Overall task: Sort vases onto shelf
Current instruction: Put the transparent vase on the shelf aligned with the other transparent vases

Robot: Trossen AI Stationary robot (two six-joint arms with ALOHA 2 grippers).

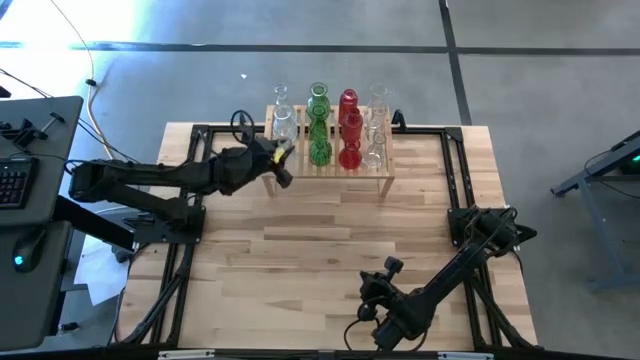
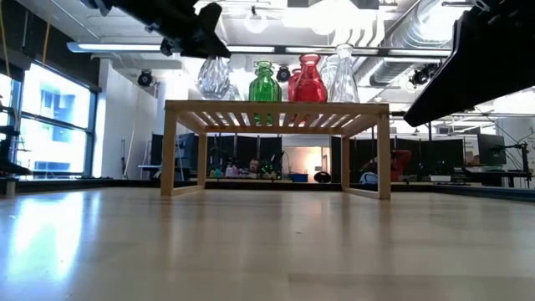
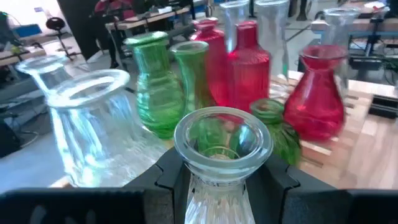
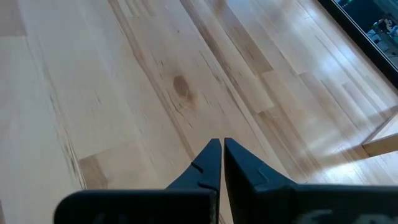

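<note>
The light-wood shelf (image 1: 385, 178) stands at the table's far edge and carries rows of vases. On its slats are clear vases (image 1: 283, 122), green vases (image 1: 319, 105), red vases (image 1: 349, 103) and more clear ones (image 1: 378, 98). My left gripper (image 1: 281, 156) is at the shelf's left near corner, shut on a ribbed clear vase (image 3: 222, 138). That vase shows upright in the low view (image 2: 215, 77), next to the green vase (image 2: 264, 84). My right gripper (image 4: 217, 146) is shut and holds nothing, low over the table's near right part (image 1: 375, 308). My left gripper pinches the clear vase by its neck (image 3: 219, 186), just under the flared rim, one finger (image 3: 166, 180) on either side. The fingers come level from the table's left. The vase is upright, its base at the height of the shelf top; whether it rests there I cannot tell.
The held vase stands close to another clear vase (image 3: 93, 124) and the green vases (image 3: 152, 87); red vases (image 3: 317, 93) are beyond. The plank tabletop (image 1: 300, 260) spreads between the shelf and the near edge. A shelf leg (image 4: 380, 147) shows in the right wrist view.
</note>
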